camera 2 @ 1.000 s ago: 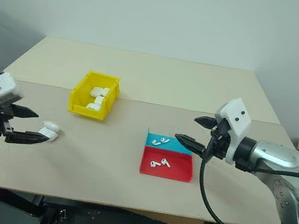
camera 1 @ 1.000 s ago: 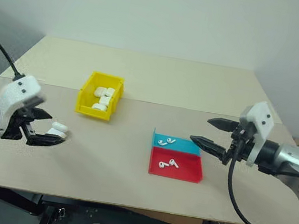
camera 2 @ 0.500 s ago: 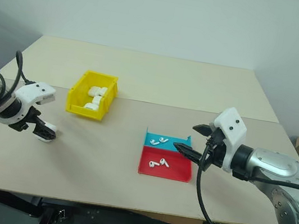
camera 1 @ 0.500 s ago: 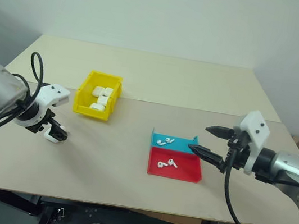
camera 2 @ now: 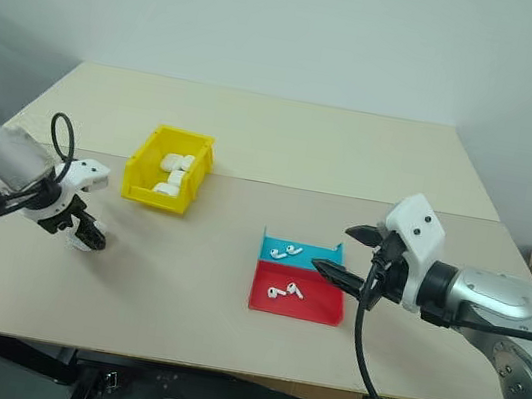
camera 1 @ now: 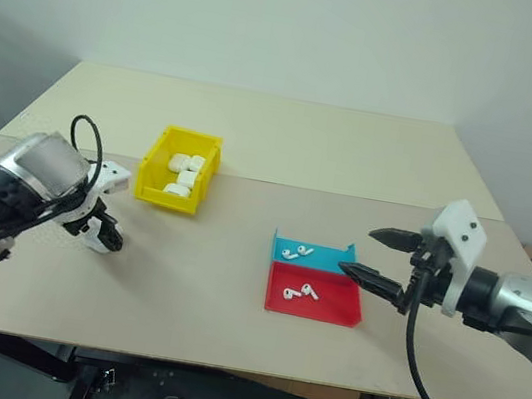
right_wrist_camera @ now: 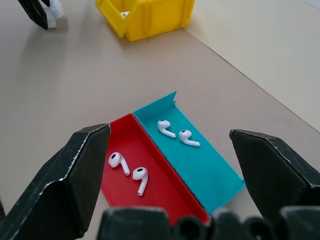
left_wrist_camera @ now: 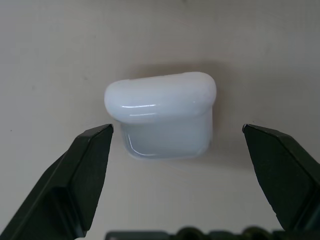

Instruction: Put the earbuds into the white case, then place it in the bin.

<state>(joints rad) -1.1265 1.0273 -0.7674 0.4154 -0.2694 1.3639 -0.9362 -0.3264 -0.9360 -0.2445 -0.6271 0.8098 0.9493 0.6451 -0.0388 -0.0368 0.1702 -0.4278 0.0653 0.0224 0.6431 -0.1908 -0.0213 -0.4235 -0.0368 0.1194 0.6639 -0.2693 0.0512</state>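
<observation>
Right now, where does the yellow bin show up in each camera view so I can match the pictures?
Left eye view: the yellow bin sits left of centre on the table, holding white cases.
Right eye view: the same bin, left of centre, slightly further left.
Left wrist view: not in it; a white case lies between the open fingers.
Right wrist view: its corner, beyond the trays.
Shared landmark: the teal tray beside the red tray.

Beige table [camera 1: 285,142] carried yellow bin [camera 1: 177,183], white case [left_wrist_camera: 162,115], and adjoining teal tray [camera 1: 313,255] and red tray [camera 1: 315,294].
</observation>
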